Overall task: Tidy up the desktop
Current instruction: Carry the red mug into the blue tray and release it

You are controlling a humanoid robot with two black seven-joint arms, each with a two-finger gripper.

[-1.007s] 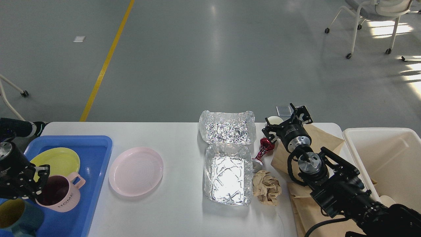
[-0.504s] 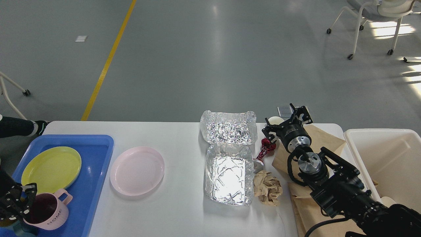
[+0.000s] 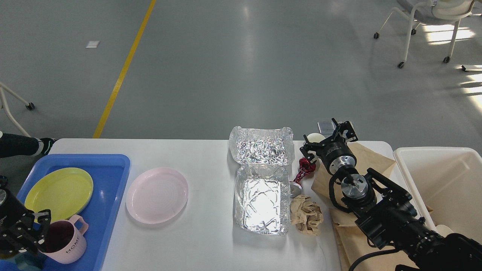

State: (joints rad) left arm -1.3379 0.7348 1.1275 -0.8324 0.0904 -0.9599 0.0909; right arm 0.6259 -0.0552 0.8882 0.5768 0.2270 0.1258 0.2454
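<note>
Grey shop floor behind, yellow line (image 3: pixel 122 71) painted across it, white rolling chair (image 3: pixel 427 22) way off at the far right. Up front, white desktop (image 3: pixel 199 241) filling the lower half of the shot, rounded corners, matte.

Taking the foil tray (image 3: pixel 261 203) in the middle of the desktop as the reference point:
- Foil lid (image 3: pixel 261 149) touching its far edge, flipped open and crinkled.
- Pink plate (image 3: pixel 157 195) off to its left, lying flat on the bare white.
- Blue tray (image 3: pixel 101 210) further left still, at the desktop's left end, carrying a yellow plate (image 3: pixel 58 192) and a pink mug (image 3: pixel 66 241), the mug printed with "HOME".
- Crumpled brown paper wad (image 3: pixel 307 215) just beside its right near corner.
- Red wrapper (image 3: pixel 304 168) and a small silver round thing (image 3: pixel 295 189) right next to its right side.
- Brown paper bag (image 3: pixel 359 169) beyond those, flattened under the right arm.
- Cream bin (image 3: pixel 444 180) well to the right, at the desktop's right end.

Left gripper (image 3: pixel 32 235) sat down at the mug's rim, one finger seemingly inside the cup, but too dark to say whether clamped or loose, so cannot tell. Right gripper (image 3: pixel 328 136) hung over the far right corner of the desktop, fingers spread apart, nothing between them, a small pale round thing (image 3: pixel 314 137) close by.
</note>
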